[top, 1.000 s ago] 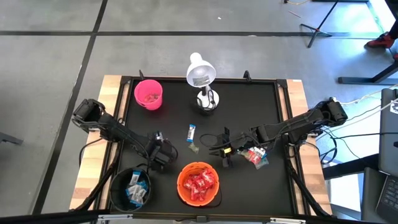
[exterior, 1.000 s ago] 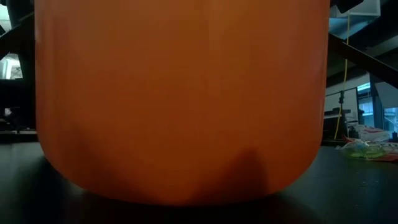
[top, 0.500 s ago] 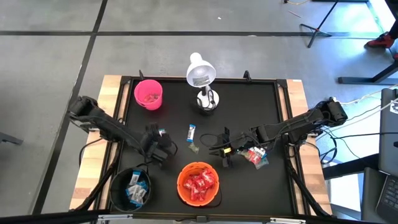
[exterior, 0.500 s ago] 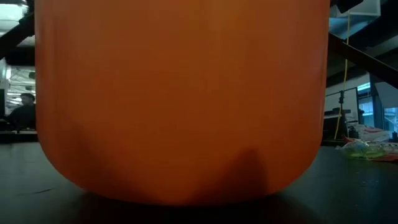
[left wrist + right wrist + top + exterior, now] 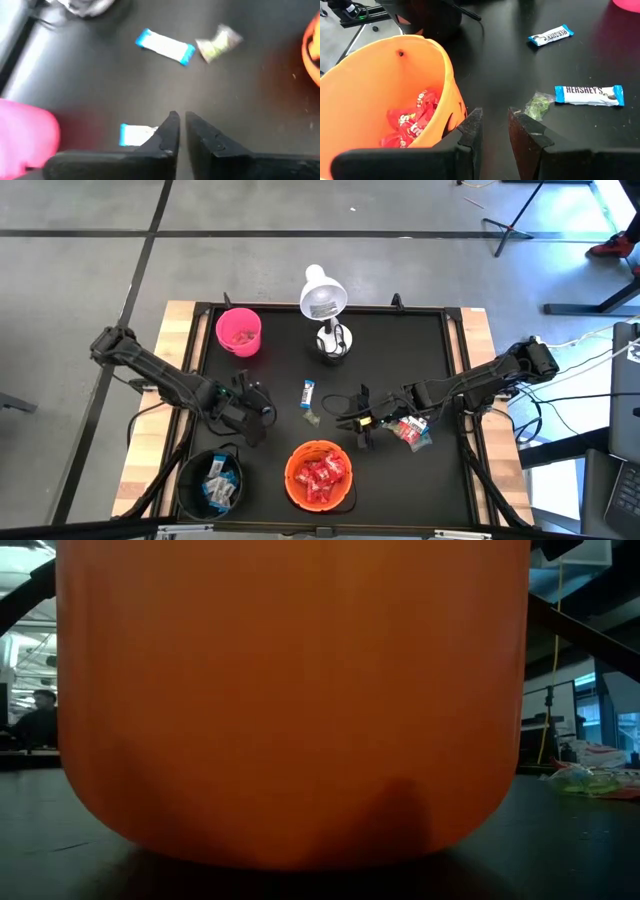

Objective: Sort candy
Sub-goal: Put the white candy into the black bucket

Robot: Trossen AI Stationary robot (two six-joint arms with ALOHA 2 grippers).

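Hanging low over the black table top (image 5: 400,350), the left gripper (image 5: 254,405) has its two dark fingers (image 5: 170,135) almost together, with only a thin gap between them and nothing in it. Just beside those fingers, on the side toward the round pink plastic cup (image 5: 239,330), lies a small blue-and-white wrapped candy (image 5: 136,135) flat on the table. Farther out past the fingertips lies a longer blue-and-white candy bar (image 5: 165,46), and next to it a little crumpled green wrapper (image 5: 218,41). Near the left gripper, toward the front edge of the table, stands a round black bowl (image 5: 212,482) with blue-and-white candies inside.

The right gripper (image 5: 360,420) waits near the middle of the table. Its fingers (image 5: 471,132) are a little apart and hold nothing. Right beside it is the big round orange bowl (image 5: 320,475), full of red wrapped candies (image 5: 412,120). The green wrapper and the long candy bar lie just ahead of its fingertips. Behind this gripper, under the right arm, sits a small pile of red and silvery candies (image 5: 412,430).

At the back of the table stands a white desk lamp (image 5: 325,305). The low view is almost filled by the orange bowl's wall.
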